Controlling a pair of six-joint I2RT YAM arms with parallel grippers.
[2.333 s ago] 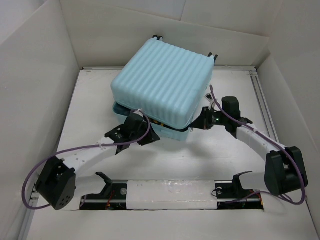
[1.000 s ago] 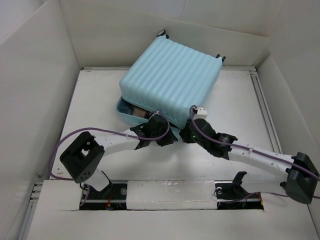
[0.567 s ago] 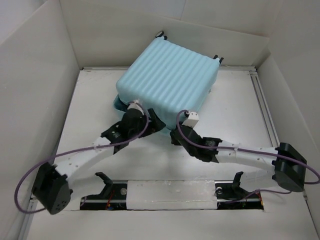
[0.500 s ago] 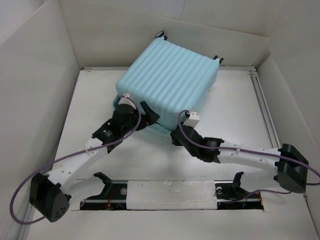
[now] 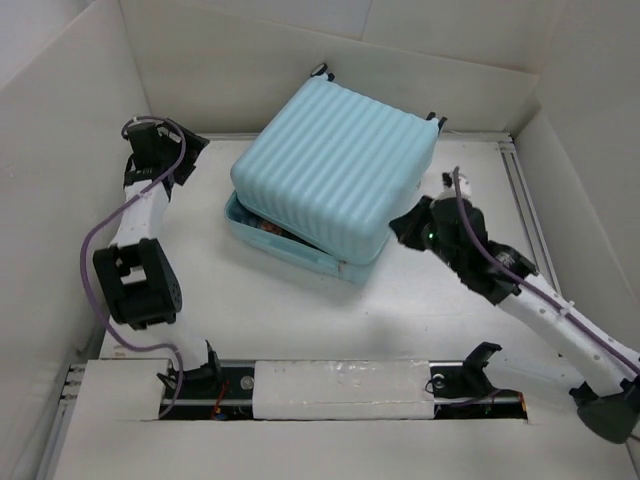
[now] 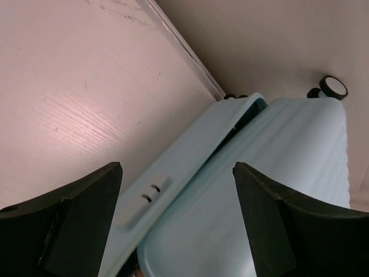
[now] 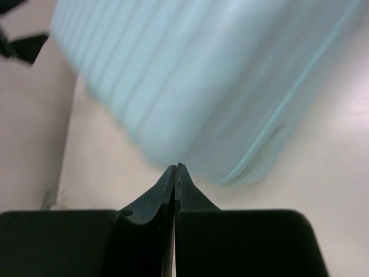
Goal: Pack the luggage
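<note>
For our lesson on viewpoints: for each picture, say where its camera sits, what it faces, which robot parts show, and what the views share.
Top external: above and behind the bases, looking down on the table, both arms and the luggage.
Left wrist: near the far-left corner, facing the luggage's side, framed by the open left gripper.
Right wrist: beside the luggage's right edge, facing its ribbed shell past the shut right gripper.
All three share the luggage.
</note>
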